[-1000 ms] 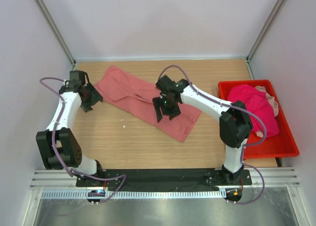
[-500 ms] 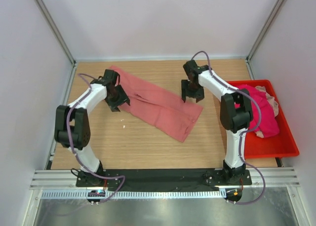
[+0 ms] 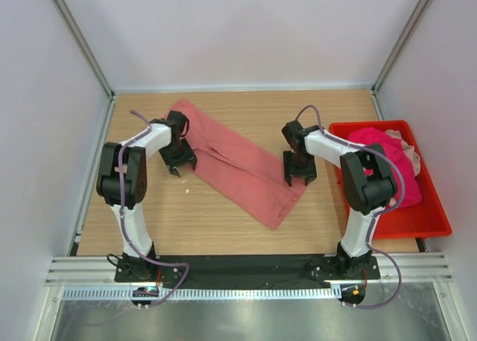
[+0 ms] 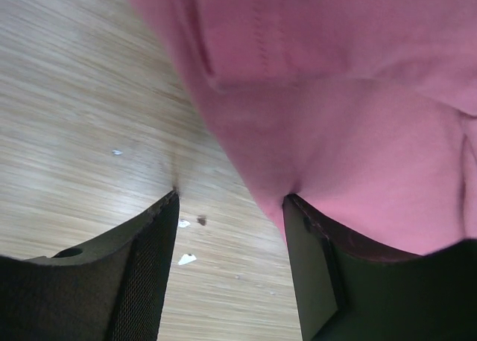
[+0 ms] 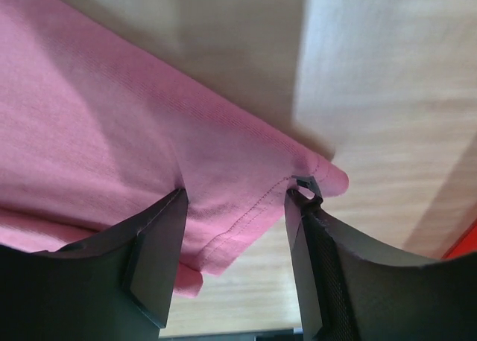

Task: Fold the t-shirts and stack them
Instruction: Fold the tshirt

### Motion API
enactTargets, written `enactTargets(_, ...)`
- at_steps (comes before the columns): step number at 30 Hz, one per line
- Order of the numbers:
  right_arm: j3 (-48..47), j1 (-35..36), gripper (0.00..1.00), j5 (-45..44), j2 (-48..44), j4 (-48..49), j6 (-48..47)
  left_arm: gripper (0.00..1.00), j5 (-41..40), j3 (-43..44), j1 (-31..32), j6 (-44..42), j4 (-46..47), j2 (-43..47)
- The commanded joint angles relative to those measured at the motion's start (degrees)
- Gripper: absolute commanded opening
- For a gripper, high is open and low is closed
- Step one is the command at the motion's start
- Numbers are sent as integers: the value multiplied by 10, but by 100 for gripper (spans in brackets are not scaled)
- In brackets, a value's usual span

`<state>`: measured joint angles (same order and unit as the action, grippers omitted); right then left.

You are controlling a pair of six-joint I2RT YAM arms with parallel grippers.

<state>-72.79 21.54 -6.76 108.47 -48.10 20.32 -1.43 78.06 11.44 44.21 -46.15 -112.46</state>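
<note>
One salmon-pink t-shirt (image 3: 235, 166), spread in a long diagonal band across the wooden table (image 3: 223, 222). One magenta t-shirt (image 3: 387, 162), heaped in the red bin (image 3: 428, 223) at the right. Left gripper (image 3: 179, 161): fingers spread, straddling the salmon-pink t-shirt's left edge, gripping nothing. Right gripper (image 3: 299, 173): fingers spread over its right hem corner, gripping nothing.

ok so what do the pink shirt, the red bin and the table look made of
salmon t-shirt: soft knit cloth, matte; fine weave and stitched hem show close up. red bin: likely rigid plastic, smooth, moulded rim. table: wood or wood-look laminate, grain lines visible.
</note>
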Motion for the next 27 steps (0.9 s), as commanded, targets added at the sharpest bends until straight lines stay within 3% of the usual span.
enactTargets(1,48,33,62,19,-44,-26,21,59,-59,-40,-2,-35,-27,12)
enactTargets(7,43,79,64,61,-110,-58,52,63,-23,-79,-2,-91,-18,136)
enactTargets(10,-1,81,67,70,-128,-79,43,73,7,-61,-10,-107,-8,184)
enactTargets(11,-26,80,68,50,-128,-90,38,75,55,-43,-38,-102,-8,187)
enactTargets(17,-71,80,69,31,-131,-95,25,73,158,13,-145,-55,34,129)
enactTargets(21,-73,79,69,41,-132,-91,27,70,199,67,-152,-29,54,67)
enactTargets(27,-54,78,69,38,-151,-82,26,54,223,62,-152,41,104,18)
